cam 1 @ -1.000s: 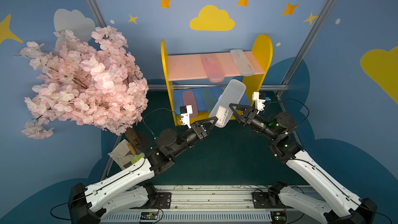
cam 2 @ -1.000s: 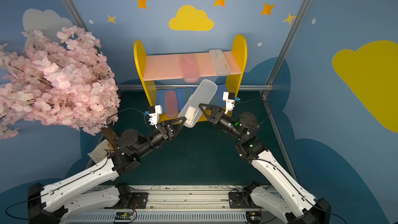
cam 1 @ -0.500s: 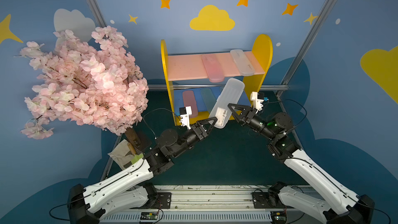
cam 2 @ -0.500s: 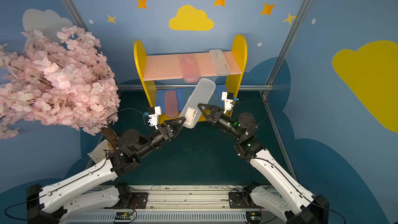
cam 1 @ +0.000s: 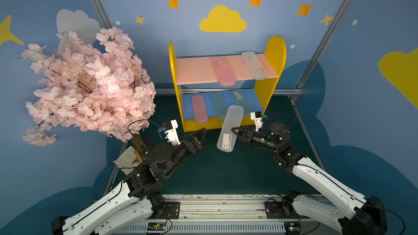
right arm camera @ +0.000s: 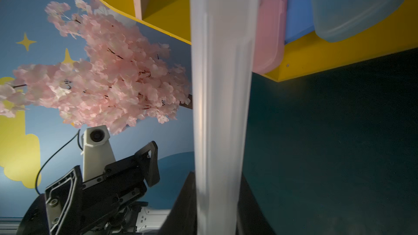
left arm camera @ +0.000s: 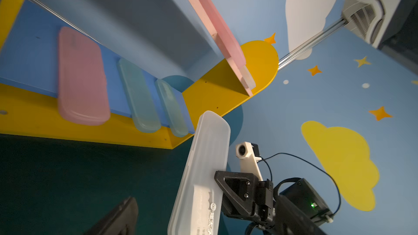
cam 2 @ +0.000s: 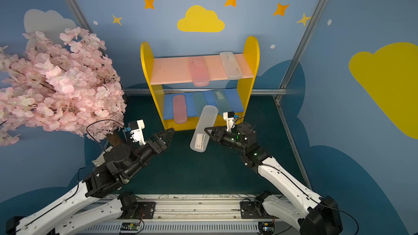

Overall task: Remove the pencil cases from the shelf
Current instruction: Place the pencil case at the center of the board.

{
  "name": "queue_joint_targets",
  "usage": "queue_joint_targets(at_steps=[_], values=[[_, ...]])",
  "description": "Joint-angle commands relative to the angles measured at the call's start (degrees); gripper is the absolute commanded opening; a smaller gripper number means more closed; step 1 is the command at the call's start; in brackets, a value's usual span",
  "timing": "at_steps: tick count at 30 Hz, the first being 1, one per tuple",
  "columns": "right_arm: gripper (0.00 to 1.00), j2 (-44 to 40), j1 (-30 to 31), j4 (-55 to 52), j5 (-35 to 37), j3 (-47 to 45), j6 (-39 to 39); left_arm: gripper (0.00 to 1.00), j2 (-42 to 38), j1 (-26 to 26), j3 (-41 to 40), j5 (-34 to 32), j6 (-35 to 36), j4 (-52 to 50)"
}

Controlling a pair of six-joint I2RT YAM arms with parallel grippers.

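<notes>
The yellow shelf (cam 1: 272, 64) stands at the back. Its pink board carries a pink pencil case (cam 1: 222, 71) and a frosted white one (cam 1: 254, 65). On the blue board lie a pink case (cam 1: 199, 109) and two teal cases (cam 1: 219, 105) (cam 1: 239, 100). In front of the shelf my right gripper (cam 1: 235, 132) is shut on a second frosted white case (cam 1: 229, 129) (cam 2: 203, 129), held tilted above the green floor; it runs between my right fingers (right arm camera: 185, 206). My left gripper (cam 1: 202, 135) stands open to the left of that case, apart from it.
A pink blossom tree (cam 1: 86, 82) fills the left side, its trunk close behind my left arm, with a pale cloth (cam 1: 127, 159) at its base. Metal posts (cam 1: 316, 48) frame the blue walls. A rail (cam 1: 214, 209) runs along the front edge.
My left gripper has opened, let go of the frosted white case and drawn back to the left. The right gripper has shut on the case and brought it lower, away from the shelf.
</notes>
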Motion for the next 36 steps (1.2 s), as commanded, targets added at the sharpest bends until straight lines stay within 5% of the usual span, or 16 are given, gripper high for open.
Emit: queue_joint_targets(at_steps=[1, 7, 16, 36], values=[[0.14, 3.1, 3.3, 1.8, -1.9, -0.7, -4.3, 1.00, -2.3, 0.0, 0.0, -5.4, 6.7, -8.1], [0.14, 12.9, 10.9, 3.8, 0.2, 1.8, -6.8, 1.00, -6.6, 0.0, 0.1, -9.6, 10.2, -13.7], [0.15, 29.9, 19.2, 13.4, 5.1, 7.7, -0.5, 1.00, -6.3, 0.1, 4.4, -13.5, 8.7, -23.8], [0.17, 55.0, 25.9, 18.1, 13.1, 24.1, 8.1, 1.00, -13.3, 0.0, 0.9, -15.7, 7.5, -26.0]])
